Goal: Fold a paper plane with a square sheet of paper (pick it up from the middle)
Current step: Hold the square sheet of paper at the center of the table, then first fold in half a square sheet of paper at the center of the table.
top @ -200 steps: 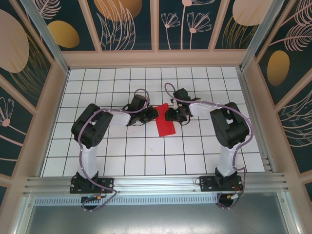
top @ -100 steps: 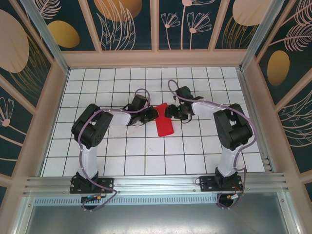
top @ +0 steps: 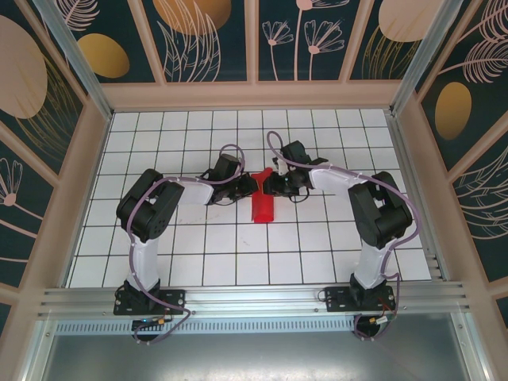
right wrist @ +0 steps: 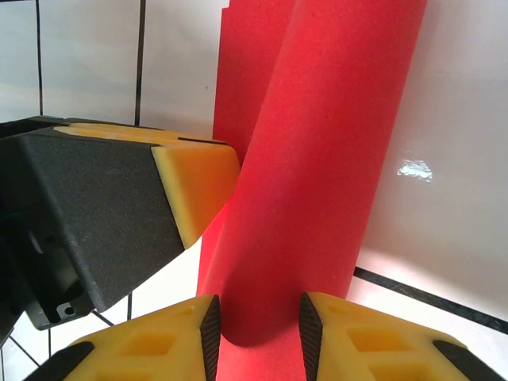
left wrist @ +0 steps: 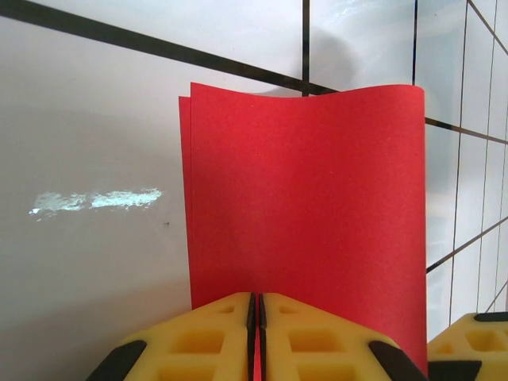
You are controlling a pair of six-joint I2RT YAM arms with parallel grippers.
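Tiled table: the square sheet of paper is mid-table btwn the arms, doubled over, fold rounded, not yet creased. Left gripper presses down on the sheet. Right gripper straddles the rounded fold, jaws part-spread; can't tell if squeezing. We'd hold left firm, close right slowly w/ edges aligned, then slide along.
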